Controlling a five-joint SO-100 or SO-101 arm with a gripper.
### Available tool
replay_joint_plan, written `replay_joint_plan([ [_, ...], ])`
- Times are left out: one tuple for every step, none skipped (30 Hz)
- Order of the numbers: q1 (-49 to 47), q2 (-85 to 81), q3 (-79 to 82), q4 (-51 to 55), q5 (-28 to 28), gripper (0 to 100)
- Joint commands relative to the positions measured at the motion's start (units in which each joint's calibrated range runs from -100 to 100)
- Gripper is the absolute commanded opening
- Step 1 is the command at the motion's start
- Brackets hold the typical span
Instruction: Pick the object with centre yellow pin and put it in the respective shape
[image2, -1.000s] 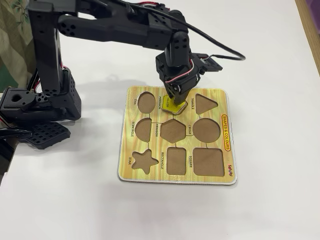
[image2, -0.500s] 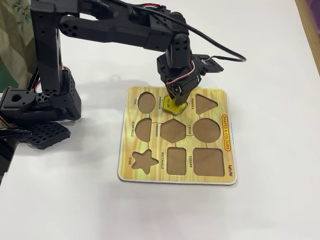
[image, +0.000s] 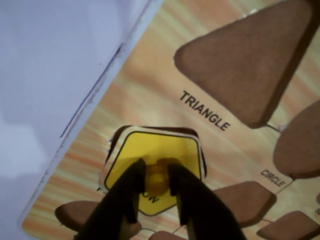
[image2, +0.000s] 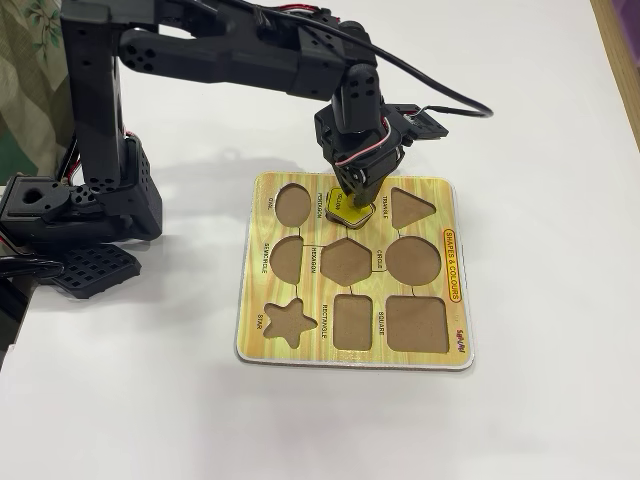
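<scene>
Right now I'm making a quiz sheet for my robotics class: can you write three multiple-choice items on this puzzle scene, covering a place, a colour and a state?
1. Where on the puzzle board is the yellow piece in the fixed view?
A. Far row, between the oval and triangle cut-outs
B. Near row, beside the star
C. Off the board on the table

2. What colour is the piece's centre pin?
A. Red
B. Yellow
C. Blue

3. How does the gripper stand?
A. Wide open above the square
B. Closed around the pin
C. Parked off the board

Key:
1 A, it sits left of the triangle cut-out.
2 B, the wrist view shows a yellow knob.
3 B, both fingers flank the pin.
</scene>
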Motion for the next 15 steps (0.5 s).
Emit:
replay_joint_plan([
  [-0.07, -0.82, -1.71, -1.43, 0.21, 2],
  [-0.07, -0.82, -1.71, -1.43, 0.21, 2],
  [-0.07, -0.82, -1.71, -1.43, 0.21, 2],
  [-0.07, -0.82, -1.71, -1.43, 0.21, 2],
  [-0.07, -0.82, -1.71, -1.43, 0.21, 2],
  [-0.07, -0.82, -1.71, -1.43, 0.21, 2],
  [-0.07, -0.82, -1.71, -1.43, 0.21, 2],
  [-0.07, -0.73, -1.71, -1.43, 0.21, 2],
  [-0.07, -0.73, -1.71, -1.43, 0.21, 2],
  [-0.07, -0.73, -1.71, -1.43, 0.21, 2],
  [-0.07, -0.73, -1.71, -1.43, 0.21, 2],
  [-0.07, -0.73, -1.71, -1.43, 0.21, 2],
  [-0.07, -0.73, -1.71, -1.43, 0.21, 2],
  [-0.07, -0.73, -1.71, -1.26, 0.21, 4],
  [-0.07, -0.73, -1.71, -1.17, 0.21, 7],
])
